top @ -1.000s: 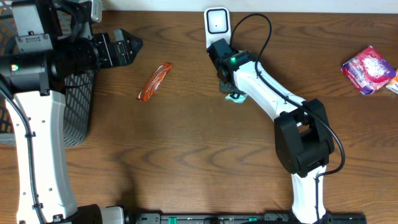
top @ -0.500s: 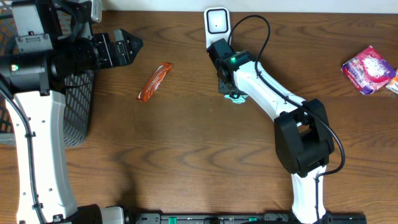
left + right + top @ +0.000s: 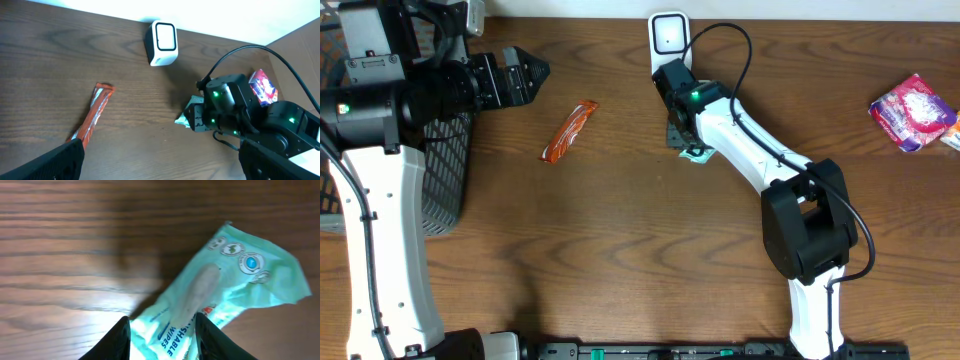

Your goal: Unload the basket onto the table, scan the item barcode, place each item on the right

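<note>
A mint-green wipes packet [image 3: 220, 295] lies flat on the wooden table, just in front of the white barcode scanner [image 3: 669, 35]. My right gripper [image 3: 162, 340] stands low over the packet's near end, jaws parted, with one dark finger on each side of it. From above, the packet [image 3: 696, 153] peeks out from under that gripper [image 3: 685, 135]. My left gripper [image 3: 525, 75] hovers wide open at the far left with nothing between its fingers. In its wrist view the scanner [image 3: 162, 40] and the packet [image 3: 187, 114] both show.
An orange-red snack bar [image 3: 569, 131] lies left of the scanner. A pink packet [image 3: 912, 110] sits at the right edge. A black mesh basket [image 3: 445, 170] stands at the left under my left arm.
My right gripper's jaws have parted around the wipes packet, and the gripper has shifted slightly toward the scanner. The left arm has not moved.
</note>
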{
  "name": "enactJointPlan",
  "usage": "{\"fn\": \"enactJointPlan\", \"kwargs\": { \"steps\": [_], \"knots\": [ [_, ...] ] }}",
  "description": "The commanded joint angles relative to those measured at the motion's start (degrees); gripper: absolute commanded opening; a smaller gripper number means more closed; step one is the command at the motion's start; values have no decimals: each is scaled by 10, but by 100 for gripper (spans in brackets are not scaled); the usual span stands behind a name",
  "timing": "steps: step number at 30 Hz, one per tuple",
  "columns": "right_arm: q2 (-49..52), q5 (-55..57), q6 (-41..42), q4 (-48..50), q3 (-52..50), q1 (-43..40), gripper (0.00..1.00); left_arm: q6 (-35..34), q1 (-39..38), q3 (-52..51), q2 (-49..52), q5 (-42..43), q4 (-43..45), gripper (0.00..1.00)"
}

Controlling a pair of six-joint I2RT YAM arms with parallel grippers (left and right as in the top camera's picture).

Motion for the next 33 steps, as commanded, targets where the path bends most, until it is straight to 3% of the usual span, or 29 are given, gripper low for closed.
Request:
{"fn": "enactJointPlan", "kwargs": {
  "steps": [1, 17, 33],
  "knots": [
    [6, -66, -44, 16, 14, 3, 37, 1, 1, 2, 2, 5, 0, 98],
    [7, -164, -65, 57, 13, 6, 36, 1, 1, 2, 2, 5, 0, 98],
    [26, -164, -68, 66, 13, 17, 37, 1, 1, 2, 2, 5, 0, 98]
  ]
}}
